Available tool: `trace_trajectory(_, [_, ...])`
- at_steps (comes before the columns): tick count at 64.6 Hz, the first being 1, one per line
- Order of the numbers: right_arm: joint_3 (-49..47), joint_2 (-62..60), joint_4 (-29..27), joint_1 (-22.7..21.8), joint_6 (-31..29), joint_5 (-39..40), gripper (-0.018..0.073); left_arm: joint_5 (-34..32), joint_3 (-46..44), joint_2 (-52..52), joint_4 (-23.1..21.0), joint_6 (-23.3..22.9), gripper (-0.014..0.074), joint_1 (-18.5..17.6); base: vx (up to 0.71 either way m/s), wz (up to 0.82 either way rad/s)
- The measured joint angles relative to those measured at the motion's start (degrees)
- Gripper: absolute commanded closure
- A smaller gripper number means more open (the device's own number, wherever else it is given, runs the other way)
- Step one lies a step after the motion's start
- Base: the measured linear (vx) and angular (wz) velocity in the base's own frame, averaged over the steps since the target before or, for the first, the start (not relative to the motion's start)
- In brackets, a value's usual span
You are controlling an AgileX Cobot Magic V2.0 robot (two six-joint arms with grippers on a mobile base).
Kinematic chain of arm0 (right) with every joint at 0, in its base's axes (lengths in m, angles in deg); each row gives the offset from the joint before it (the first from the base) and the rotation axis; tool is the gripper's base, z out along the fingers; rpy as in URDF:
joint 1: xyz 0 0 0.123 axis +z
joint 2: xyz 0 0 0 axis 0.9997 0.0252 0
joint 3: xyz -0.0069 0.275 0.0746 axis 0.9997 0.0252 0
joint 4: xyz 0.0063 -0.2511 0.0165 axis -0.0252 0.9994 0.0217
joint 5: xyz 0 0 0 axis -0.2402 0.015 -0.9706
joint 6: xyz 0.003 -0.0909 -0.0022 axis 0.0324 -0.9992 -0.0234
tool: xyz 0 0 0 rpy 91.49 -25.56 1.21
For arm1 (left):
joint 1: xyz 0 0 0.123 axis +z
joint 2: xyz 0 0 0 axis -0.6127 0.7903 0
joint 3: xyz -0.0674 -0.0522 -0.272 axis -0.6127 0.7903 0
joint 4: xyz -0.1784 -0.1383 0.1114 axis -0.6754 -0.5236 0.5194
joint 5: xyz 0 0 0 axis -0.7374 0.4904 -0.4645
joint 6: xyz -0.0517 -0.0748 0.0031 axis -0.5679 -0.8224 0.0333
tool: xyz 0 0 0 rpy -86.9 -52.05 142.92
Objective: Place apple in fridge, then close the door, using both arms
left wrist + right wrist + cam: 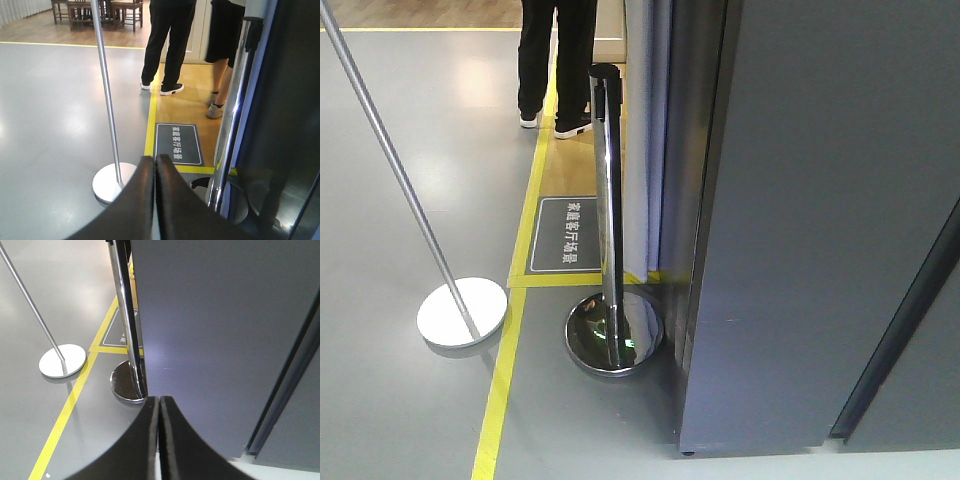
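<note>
The left gripper (155,162) has its two black fingers pressed together along their full visible length, with nothing between them. The right gripper (159,402) is in the same condition: fingers pressed together, nothing held. The fridge (820,220) appears as a tall dark grey panel filling the right side of the exterior view, standing on the grey floor (390,400); a dark vertical seam runs down its right part. No white interior shows in any view, and the apple appears in none of them. In the right wrist view the right gripper sits near the grey fridge face, low down; contact cannot be determined. A chrome stanchion post (608,200) with a round mirrored base stands just beside the left edge of the fridge. A thinner tilted pole on a white disc base (462,311) stands further left. Yellow floor tape (500,390) borders a dark floor sign (563,235) with white characters. Two people's legs (167,45) are visible beyond the sign in the left wrist view.
</note>
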Motion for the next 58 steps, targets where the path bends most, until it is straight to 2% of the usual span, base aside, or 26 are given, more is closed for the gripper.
trace_trajectory(58, [0.00, 0.00, 0.00, 0.00, 0.00, 0.00, 0.0568, 0.00, 0.00, 0.00, -0.02, 0.00, 0.0602, 0.00, 0.00, 0.00])
